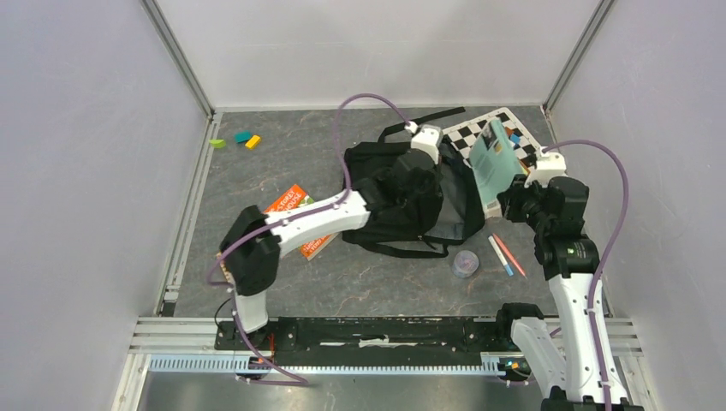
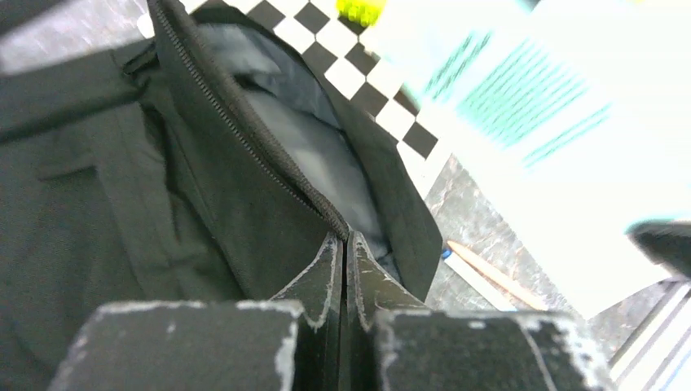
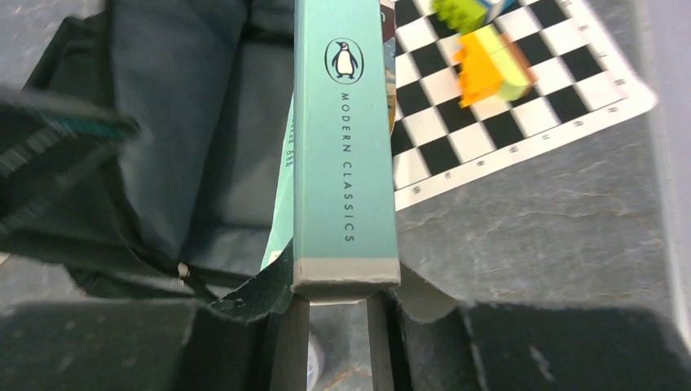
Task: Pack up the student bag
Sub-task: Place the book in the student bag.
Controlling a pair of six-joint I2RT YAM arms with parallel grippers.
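Note:
The black student bag (image 1: 402, 201) lies in the middle of the table, its mouth facing right. My left gripper (image 1: 425, 141) is shut on the bag's zipper edge (image 2: 269, 155) and holds the opening up; grey lining (image 2: 318, 155) shows inside. My right gripper (image 1: 518, 193) is shut on a teal paperback book (image 1: 495, 163), held upright just right of the bag's mouth. In the right wrist view the book's spine (image 3: 346, 147) reads "Modern Classics" and faces the gripper.
A black-and-white checkered mat (image 1: 479, 137) with coloured blocks (image 3: 489, 57) lies at the back right. An orange book (image 1: 295, 218) lies left of the bag. A round clear tub and pens (image 1: 505, 254) lie in front. Small blocks (image 1: 244, 139) sit at the back left.

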